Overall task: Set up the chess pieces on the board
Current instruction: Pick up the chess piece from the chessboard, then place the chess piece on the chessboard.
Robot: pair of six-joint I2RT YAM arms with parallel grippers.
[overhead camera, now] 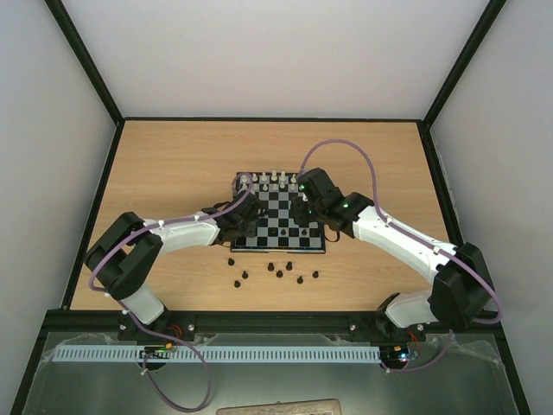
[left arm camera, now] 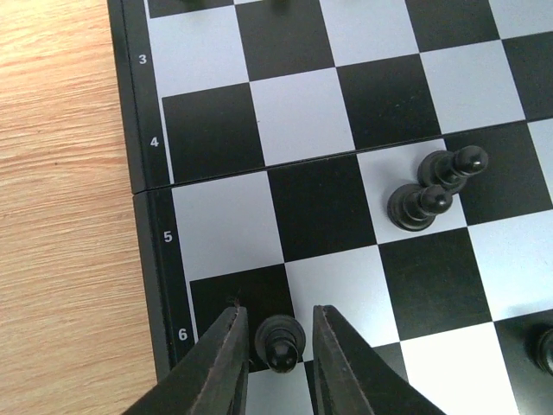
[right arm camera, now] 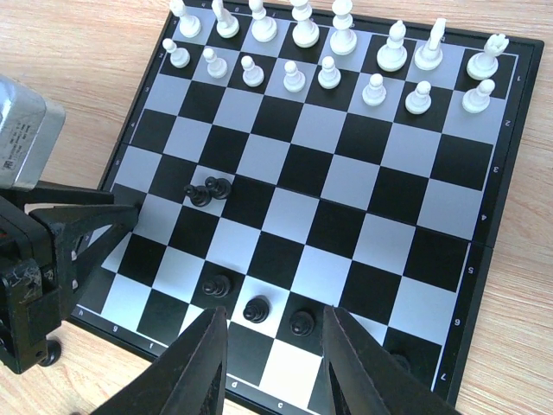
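Note:
The board (overhead camera: 259, 240) lies mid-table, with white pieces (right arm camera: 294, 78) lined up on its two far rows. Black chess pieces stand on it: four pawns (right arm camera: 256, 309) in the near row and a close pair (right arm camera: 207, 190) further in. Several more black pieces (overhead camera: 279, 274) lie loose on the table in front of the board. My left gripper (left arm camera: 277, 309) is low at the board's left edge; its fingers flank a black pawn (left arm camera: 281, 341) with a thin gap on each side. My right gripper (right arm camera: 275, 313) hangs open above the near row, holding nothing.
The left arm's wrist and fingers (right arm camera: 52, 251) reach in over the board's left corner in the right wrist view. Bare wooden table (overhead camera: 173, 164) surrounds the board. Dark frame rails (overhead camera: 259, 119) and white walls bound the table.

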